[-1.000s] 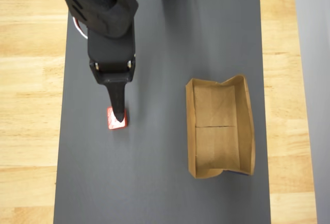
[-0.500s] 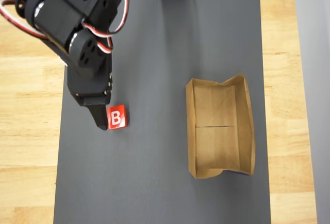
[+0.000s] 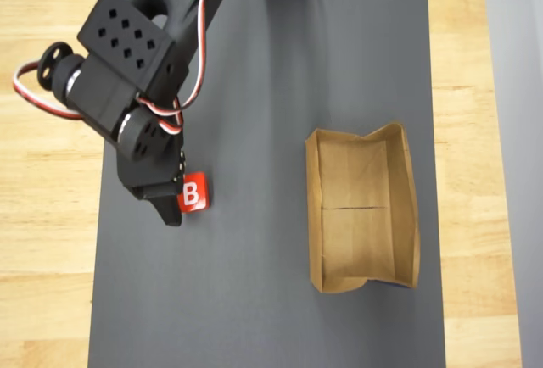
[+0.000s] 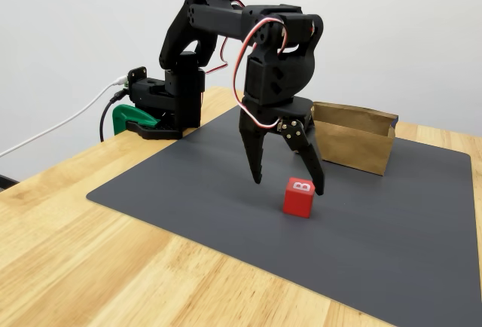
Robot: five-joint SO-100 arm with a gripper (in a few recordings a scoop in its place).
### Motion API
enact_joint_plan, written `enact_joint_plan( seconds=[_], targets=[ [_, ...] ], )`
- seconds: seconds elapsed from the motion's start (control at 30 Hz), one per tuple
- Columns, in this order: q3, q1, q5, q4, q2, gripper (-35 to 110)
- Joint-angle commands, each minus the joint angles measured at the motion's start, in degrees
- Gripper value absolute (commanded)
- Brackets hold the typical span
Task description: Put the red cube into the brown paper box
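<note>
Red cube [image 4: 299,197] sits flat on the dark grey mat [image 4: 422,236], its white letter B facing up, and nothing holds it. Over the last second the arm has rotated its wrist and swung aside: a second ago a black finger lay across the top of the cube in the overhead view, and now the whole top face [image 3: 192,193] shows, with the cube in the same spot on the mat. The gripper [image 4: 288,180] hangs with its jaws spread wide; in the fixed view one fingertip ends left of the cube and clear of it, the other reaches down right at the cube's right edge, though contact there cannot be told. I judge this a re-alignment before the grasp, so the pick is not yet made and the carry lies ahead. The jaws look to straddle the cube only in part, so a close from here could nudge it sideways. Farther back, well apart from the cube, the brown paper box [image 4: 354,145] stands open and empty [image 3: 362,212], bare mat between them and nothing in the way. Beyond, the arm's base [image 4: 154,108] is clamped to the wooden table [image 4: 75,267] edge.
</note>
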Motion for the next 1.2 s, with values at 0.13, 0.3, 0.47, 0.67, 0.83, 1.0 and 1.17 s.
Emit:
enact_joint_plan(
  seconds=[0.13, 0.3, 0.47, 0.67, 0.83, 1.0, 1.17],
  targets=[
    [-6.77, -0.53, -2.20, 4.48, -2.29, 36],
    [-8.09, -1.05, -2.11, 5.01, -3.16, 35],
    [-9.76, -1.14, -1.76, 5.80, -4.39, 27],
    [-12.22, -0.88, -1.67, 6.33, -5.62, 23],
    [-13.54, -1.05, -2.02, 6.94, -6.68, 23],
    [-14.15, -1.49, -3.34, 7.82, -7.47, 23],
    [-18.63, -1.85, -3.87, 10.63, -10.46, 23]
  ],
)
